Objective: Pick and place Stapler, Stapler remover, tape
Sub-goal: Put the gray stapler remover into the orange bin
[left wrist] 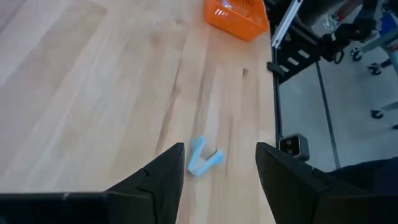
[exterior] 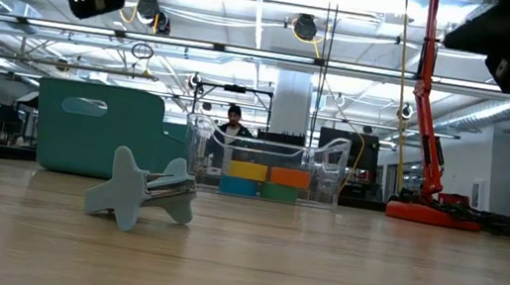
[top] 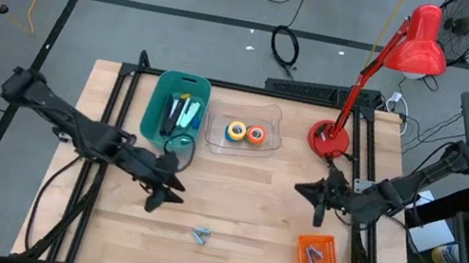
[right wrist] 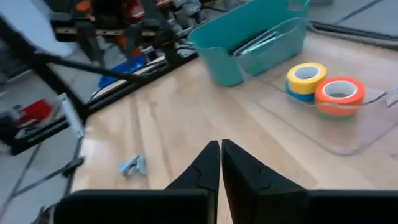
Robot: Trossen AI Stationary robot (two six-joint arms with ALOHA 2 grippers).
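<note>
A small light-blue staple remover (top: pixel 201 234) lies on the bare wood near the table's front edge, resting on its splayed wings (exterior: pixel 142 193). My left gripper (top: pixel 167 193) hovers open above and left of it. In the left wrist view the remover (left wrist: pixel 204 160) shows on the table beyond the gap between the fingers. Yellow-on-blue (right wrist: pixel 306 79) and orange-on-green (right wrist: pixel 339 93) tape rolls sit stacked in a clear tray (top: pixel 268 140). My right gripper (right wrist: pixel 220 155) is shut and empty, raised near the lamp base. Long items stand in a teal bin (top: pixel 176 107); a stapler cannot be made out.
A red desk lamp (top: pixel 330 139) stands at the back right, its arm leaning over the table's far edge. An orange basket (top: pixel 318 262) holding a small grey item sits at the front right. Bare wood lies between the remover and the trays.
</note>
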